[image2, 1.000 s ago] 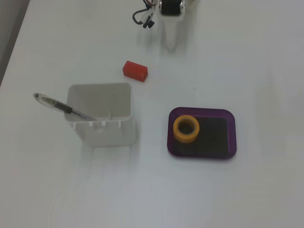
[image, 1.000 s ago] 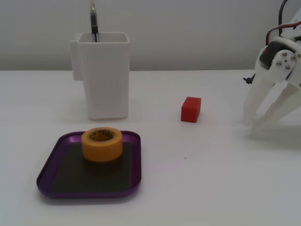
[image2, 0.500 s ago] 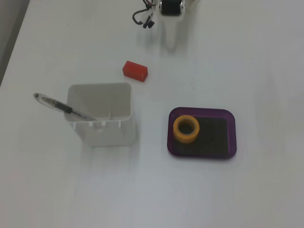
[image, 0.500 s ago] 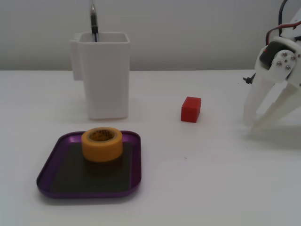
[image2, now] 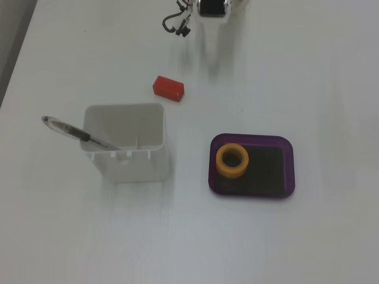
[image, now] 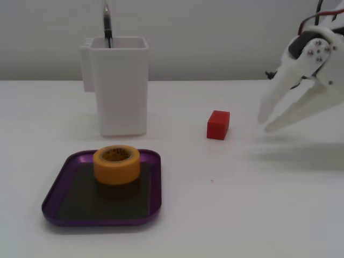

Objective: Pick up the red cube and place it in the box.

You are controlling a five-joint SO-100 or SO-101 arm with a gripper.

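Note:
The red cube (image: 218,124) lies on the white table, apart from everything; it also shows in a fixed view from above (image2: 168,88). My white gripper (image: 264,124) hangs just above the table to the cube's right, fingers closed and empty, a short gap from the cube. From above only the gripper's body (image2: 212,7) shows at the top edge; its white fingers blend into the table. The box, a shallow purple-rimmed tray (image: 54,194), sits at the front left and also shows from above (image2: 251,138).
A yellow tape roll (image: 116,164) stands inside the tray's back part, also seen from above (image2: 232,161). A tall white container (image: 119,86) with a pen (image: 107,24) stands behind the tray, left of the cube. Cables (image2: 176,23) lie near the arm.

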